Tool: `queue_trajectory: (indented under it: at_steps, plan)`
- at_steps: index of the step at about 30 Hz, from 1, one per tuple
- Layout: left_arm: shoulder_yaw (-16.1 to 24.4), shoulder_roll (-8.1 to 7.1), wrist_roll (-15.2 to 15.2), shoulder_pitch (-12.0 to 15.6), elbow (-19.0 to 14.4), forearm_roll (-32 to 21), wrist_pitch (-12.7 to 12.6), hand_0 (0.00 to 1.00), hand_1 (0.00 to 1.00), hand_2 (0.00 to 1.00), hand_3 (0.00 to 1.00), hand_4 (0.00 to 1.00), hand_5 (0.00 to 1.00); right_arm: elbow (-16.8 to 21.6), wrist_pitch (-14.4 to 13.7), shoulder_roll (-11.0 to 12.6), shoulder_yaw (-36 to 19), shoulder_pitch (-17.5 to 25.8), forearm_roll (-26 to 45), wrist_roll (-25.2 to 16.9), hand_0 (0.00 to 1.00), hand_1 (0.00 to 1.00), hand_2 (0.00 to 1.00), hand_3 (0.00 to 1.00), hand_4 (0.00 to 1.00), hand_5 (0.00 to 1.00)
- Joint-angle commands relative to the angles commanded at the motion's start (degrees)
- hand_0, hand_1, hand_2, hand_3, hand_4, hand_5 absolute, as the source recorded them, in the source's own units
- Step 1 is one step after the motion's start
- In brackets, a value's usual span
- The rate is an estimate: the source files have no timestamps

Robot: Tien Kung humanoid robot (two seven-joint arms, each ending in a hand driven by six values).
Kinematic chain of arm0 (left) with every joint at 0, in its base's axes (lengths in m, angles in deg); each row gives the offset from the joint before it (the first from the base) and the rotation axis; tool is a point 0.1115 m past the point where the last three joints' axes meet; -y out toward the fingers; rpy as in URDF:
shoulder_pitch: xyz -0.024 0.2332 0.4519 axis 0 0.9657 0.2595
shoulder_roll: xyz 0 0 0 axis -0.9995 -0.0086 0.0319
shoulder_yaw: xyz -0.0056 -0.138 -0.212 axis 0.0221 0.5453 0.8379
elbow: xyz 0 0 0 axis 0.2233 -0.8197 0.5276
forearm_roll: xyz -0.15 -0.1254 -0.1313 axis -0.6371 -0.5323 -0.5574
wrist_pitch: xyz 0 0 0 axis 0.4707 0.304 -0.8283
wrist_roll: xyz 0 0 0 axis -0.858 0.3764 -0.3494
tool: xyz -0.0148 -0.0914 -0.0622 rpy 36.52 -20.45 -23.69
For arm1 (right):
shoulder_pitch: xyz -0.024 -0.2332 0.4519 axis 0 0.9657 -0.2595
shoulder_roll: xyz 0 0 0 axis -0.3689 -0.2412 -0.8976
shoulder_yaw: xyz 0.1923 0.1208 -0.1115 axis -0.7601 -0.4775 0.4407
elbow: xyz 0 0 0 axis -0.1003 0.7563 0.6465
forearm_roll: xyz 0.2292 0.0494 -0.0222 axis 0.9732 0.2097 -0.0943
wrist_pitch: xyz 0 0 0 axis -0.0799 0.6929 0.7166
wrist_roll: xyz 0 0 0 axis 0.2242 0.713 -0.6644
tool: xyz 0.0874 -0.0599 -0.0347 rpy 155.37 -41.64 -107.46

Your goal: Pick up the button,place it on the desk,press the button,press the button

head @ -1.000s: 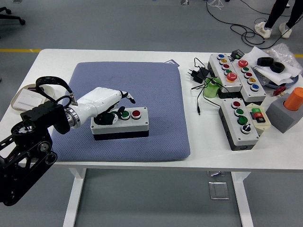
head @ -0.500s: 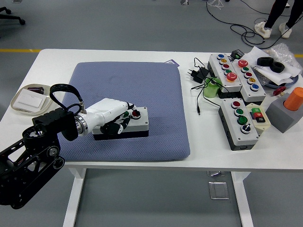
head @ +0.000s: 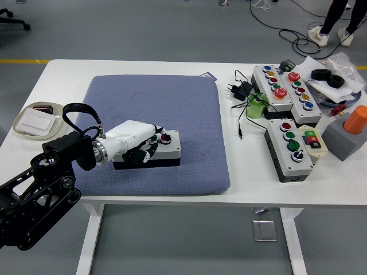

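One hand working: my left hand (head: 139, 142) lay over the button box (head: 163, 150) on the blue pad (head: 189, 120), fingers curled down, gripping nothing, fingertip at the red button (head: 165, 137). Box already set down, so I judged this the press step. Couldn't tell if the button was fully down. Next move needed a straight downward push, then lift clear.
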Motion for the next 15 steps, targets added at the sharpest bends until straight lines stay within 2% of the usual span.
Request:
queue_trajectory:
  at_steps: [15]
  plan:
    - [0.9, -0.45, 0.0, -0.4, 0.4, 0.2, 0.5, 0.029, 0.002, 0.01, 0.738, 0.232, 0.002, 0.0, 0.0, 0.0, -0.3, -0.2, -0.3, 0.1, 0.63, 0.495, 0.544, 0.585, 0.266, 0.018]
